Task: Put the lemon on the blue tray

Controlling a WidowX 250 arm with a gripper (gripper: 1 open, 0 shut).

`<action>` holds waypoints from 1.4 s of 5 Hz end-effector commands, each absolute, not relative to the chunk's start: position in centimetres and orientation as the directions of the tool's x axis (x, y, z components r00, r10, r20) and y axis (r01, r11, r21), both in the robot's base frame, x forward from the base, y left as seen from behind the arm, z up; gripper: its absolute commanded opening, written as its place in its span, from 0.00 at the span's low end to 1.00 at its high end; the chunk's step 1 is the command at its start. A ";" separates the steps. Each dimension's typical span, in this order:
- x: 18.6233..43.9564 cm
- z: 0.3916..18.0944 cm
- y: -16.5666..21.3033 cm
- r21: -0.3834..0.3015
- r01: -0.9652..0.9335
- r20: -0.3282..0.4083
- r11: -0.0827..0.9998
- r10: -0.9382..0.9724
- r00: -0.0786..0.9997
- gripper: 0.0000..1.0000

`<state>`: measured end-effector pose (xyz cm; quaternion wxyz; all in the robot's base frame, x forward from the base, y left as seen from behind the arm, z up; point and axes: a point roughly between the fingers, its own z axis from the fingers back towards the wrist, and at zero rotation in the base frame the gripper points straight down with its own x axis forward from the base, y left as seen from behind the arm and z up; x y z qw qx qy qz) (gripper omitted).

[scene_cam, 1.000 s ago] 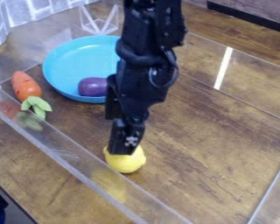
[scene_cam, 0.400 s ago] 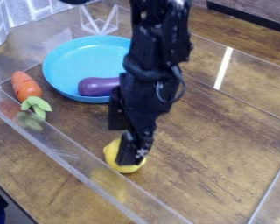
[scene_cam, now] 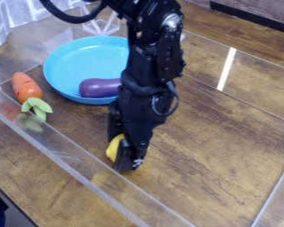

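Note:
The lemon [scene_cam: 114, 149] lies on the wooden table in front of the blue tray [scene_cam: 74, 55], and only a yellow sliver of it shows at the left of the fingers. My black gripper [scene_cam: 127, 157] points straight down and sits low over the lemon, shut on it, with the fingers covering most of the fruit. The lemon still rests at table height. The round blue tray is behind and to the left of the gripper, about a hand's width away.
A purple eggplant [scene_cam: 99, 88] lies on the tray's near right side. An orange carrot [scene_cam: 26, 86] with a green top rests on the table at the left. A clear plastic wall [scene_cam: 61, 151] runs along the table's front left edge.
The gripper has sunk down over the lemon and closed on it. More of the lemon is now hidden by the fingers. The lemon has shifted slightly.

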<state>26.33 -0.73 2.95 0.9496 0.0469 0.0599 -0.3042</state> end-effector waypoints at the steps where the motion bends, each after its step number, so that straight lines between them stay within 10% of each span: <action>1: 27.4 3.0 -0.5 0.069 0.587 -0.122 0.807 -0.577 0.807 0.00; 5: 26.3 5.0 0.7 0.095 0.566 -0.104 0.819 -0.557 0.824 0.00; 7: 29.6 10.1 0.9 0.180 0.537 -0.068 0.824 -0.534 0.842 0.00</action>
